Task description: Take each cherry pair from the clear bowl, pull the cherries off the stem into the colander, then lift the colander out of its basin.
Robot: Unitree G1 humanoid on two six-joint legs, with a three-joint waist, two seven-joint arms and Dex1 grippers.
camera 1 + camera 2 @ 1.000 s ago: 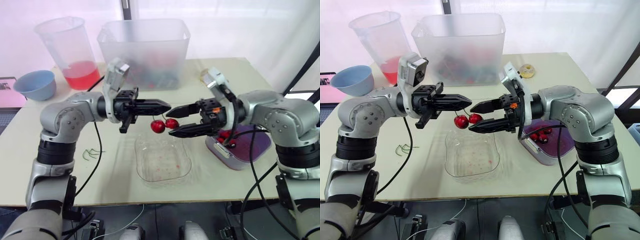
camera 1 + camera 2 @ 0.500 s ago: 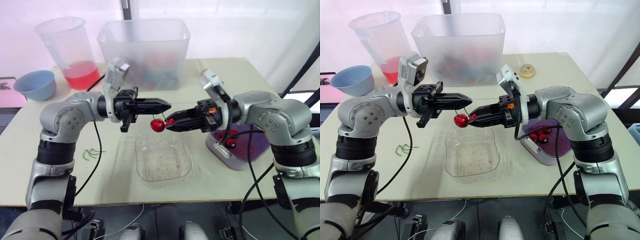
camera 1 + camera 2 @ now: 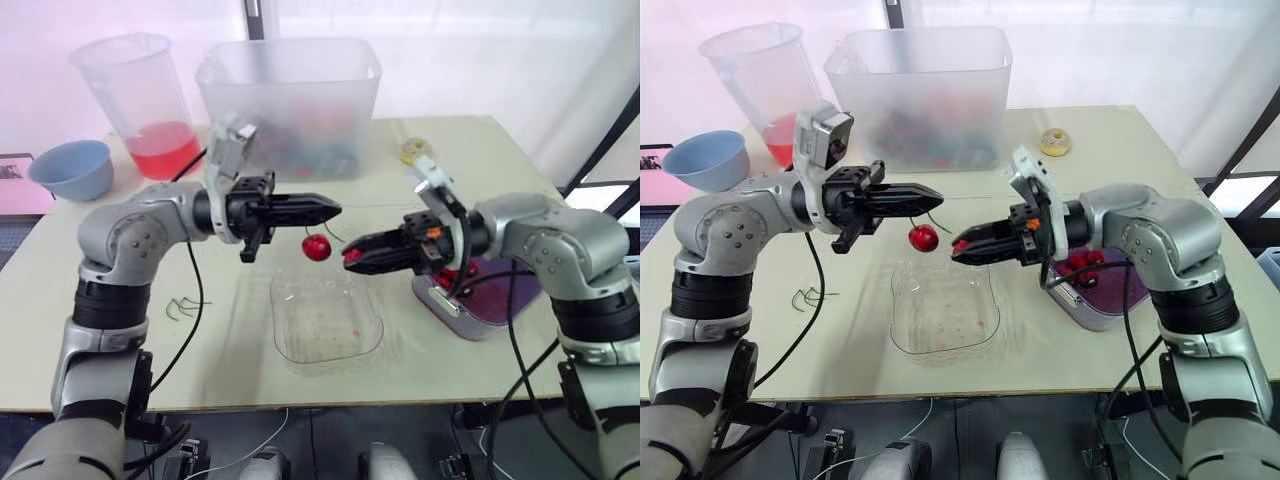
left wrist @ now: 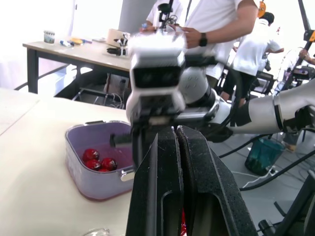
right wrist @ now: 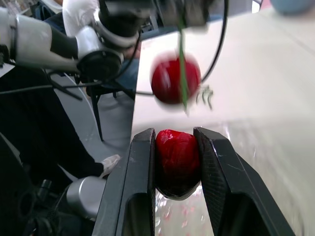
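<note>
My left gripper is shut on a green stem, and one red cherry hangs from it above the clear bowl. My right gripper is shut on a second cherry, a short way right of the hanging cherry and apart from it. The clear bowl lies on the table below and between both grippers. The purple colander in its basin sits behind the right arm, with several cherries inside.
A large clear tub, a pitcher of red liquid and a blue bowl stand at the back left. A small yellow ring lies at the back right. Green stems lie left of the clear bowl.
My right gripper shut on one cherry of the pair and drew back to the right and down, taking it off the stem. The left gripper stayed put with the other cherry hanging.
</note>
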